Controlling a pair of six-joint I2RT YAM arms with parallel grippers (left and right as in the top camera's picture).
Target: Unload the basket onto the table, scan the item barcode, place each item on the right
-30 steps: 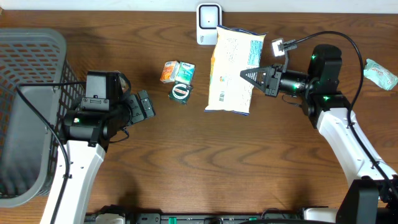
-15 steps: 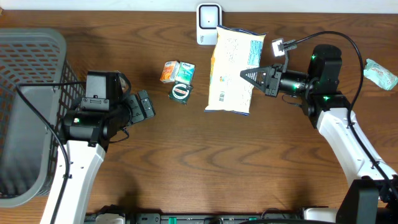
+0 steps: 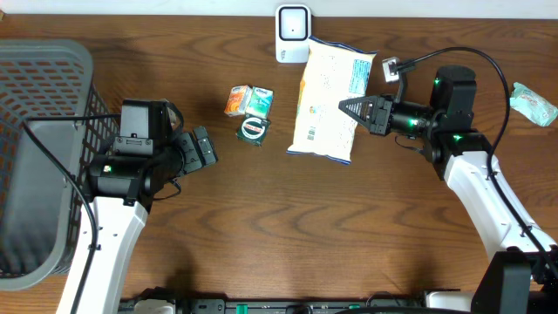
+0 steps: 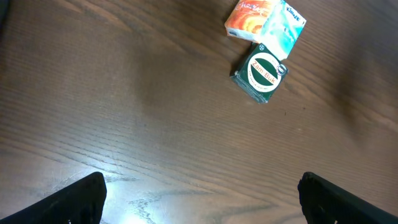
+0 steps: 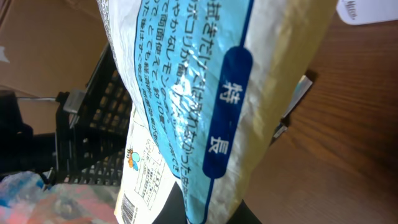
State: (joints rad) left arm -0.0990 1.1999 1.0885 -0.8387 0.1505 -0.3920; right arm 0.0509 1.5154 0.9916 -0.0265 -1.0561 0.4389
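Bag of cleaning wipes clamped in R gripper (image 3: 342,106) nr scanner (image 3: 293,26), L gripper (image 3: 207,146) wide apart, empty.

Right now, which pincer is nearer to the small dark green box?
Left. The left pincer is beside the small dark green box; the right pincer grips the white bag beyond.

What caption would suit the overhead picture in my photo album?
The right gripper holds a bag of cleaning wipes beside the white scanner; the left gripper sits open.

Bright, even light, soft shadows. Behind the bag (image 5: 205,106), the right wrist view blurs; its print stays sharp. White glare streaks the table (image 4: 186,155) in the left wrist view.
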